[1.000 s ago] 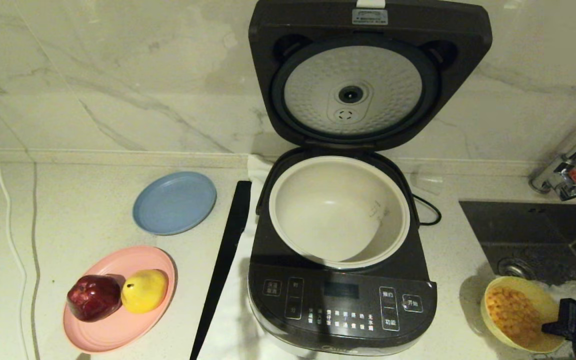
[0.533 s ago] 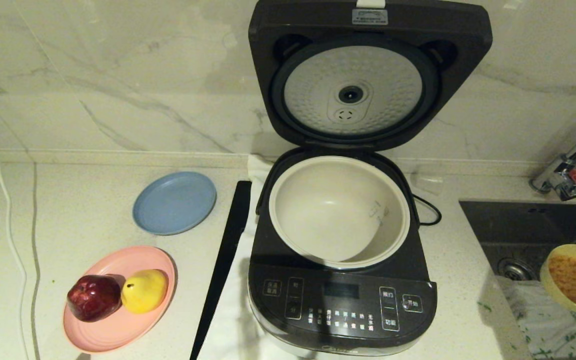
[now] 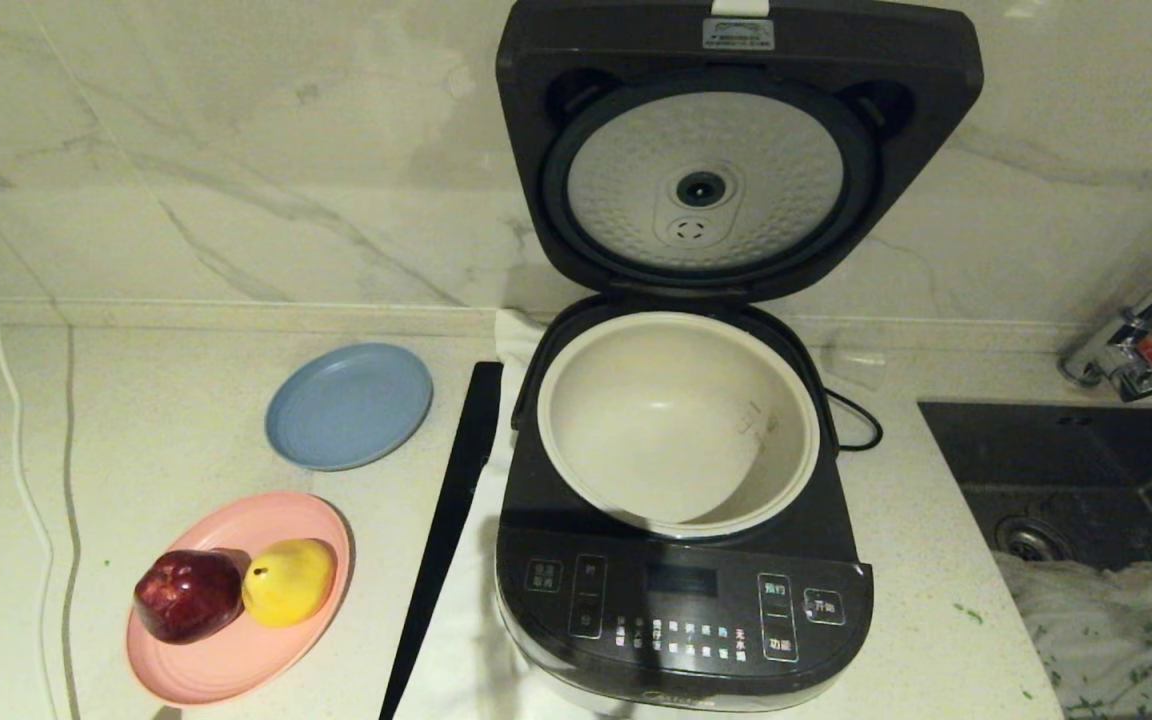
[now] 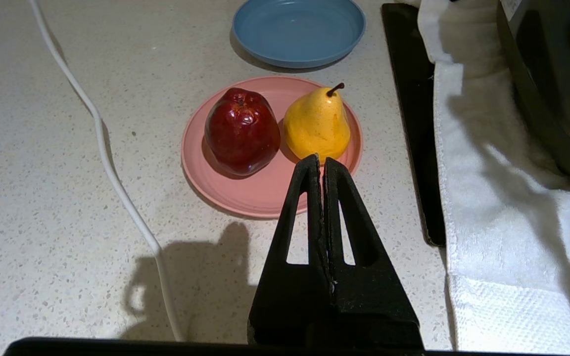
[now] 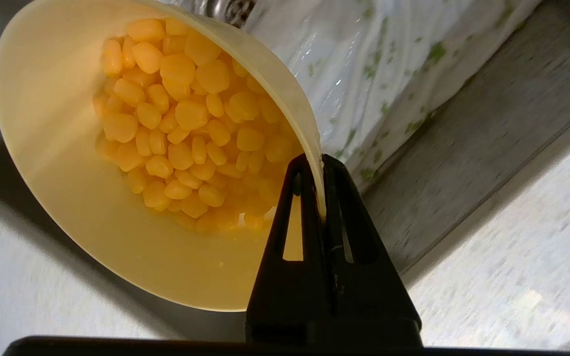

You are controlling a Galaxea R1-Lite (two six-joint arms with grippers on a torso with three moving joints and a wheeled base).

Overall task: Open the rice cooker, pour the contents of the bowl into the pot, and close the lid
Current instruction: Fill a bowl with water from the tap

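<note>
Corn-like yellow-orange kernels [image 5: 186, 128] fill the small pale yellow round plastic bowl [image 5: 67, 163], which the right gripper [image 5: 320, 163] holds by its rim: the two black fingers are pinched tight on the thin wall, one inside the bowl and one outside. In the right wrist view the bowl hangs tilted in front of the gripper, above a white plastic bag speckled with green [image 5: 389, 64] and the grey edge of a sink; neither the bowl nor the right arm shows in the head view. The large dark grey-black rice cooker [image 3: 681, 620] stands on the speckled pale counter [image 3: 136, 440] with its hinged lid [image 3: 736, 150] raised upright, dimpled silver plate facing forward, and the round cream-white inner pot [image 3: 678, 420] bare inside. The left gripper [image 4: 322, 165], fingers pressed together on nothing, hovers just before a flat pink plate [image 4: 245, 193] carrying a red apple [image 4: 242, 129] and a yellow pear [image 4: 317, 123], beyond which lies a blue plate [image 4: 299, 30].
</note>
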